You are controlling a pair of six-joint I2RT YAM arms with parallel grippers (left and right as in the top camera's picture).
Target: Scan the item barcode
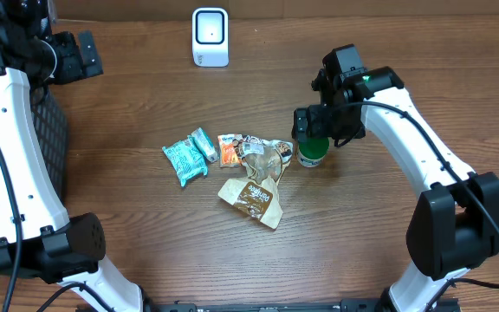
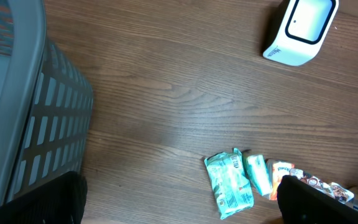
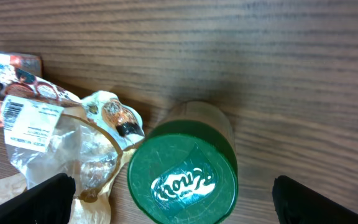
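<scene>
Our right gripper (image 1: 313,137) hangs directly over the jar (image 3: 182,180) with its jaws spread. In the right wrist view its fingers (image 3: 42,200) sit at the two lower corners, clear of the green lid (image 3: 185,171) on both sides, so nothing is held. Only this view shows the lid's white cursive word, which we cannot read. It also shows a white barcode label (image 3: 28,121) on the clear bag (image 3: 79,155) just beside the jar.

From overhead, we see the jar standing upright on the table (image 1: 388,69) at one end of a snack pile. The pile is made up of the clear bag, a brown bag (image 1: 251,198) with print too small to read, an orange packet (image 1: 229,150) and two teal packets (image 1: 184,162). The scanner (image 1: 210,36) stands at the far edge, well apart from the jar.

Our left gripper (image 1: 76,56) is at the far corner above the grey basket (image 2: 17,106), also spread wide and holding nothing.
</scene>
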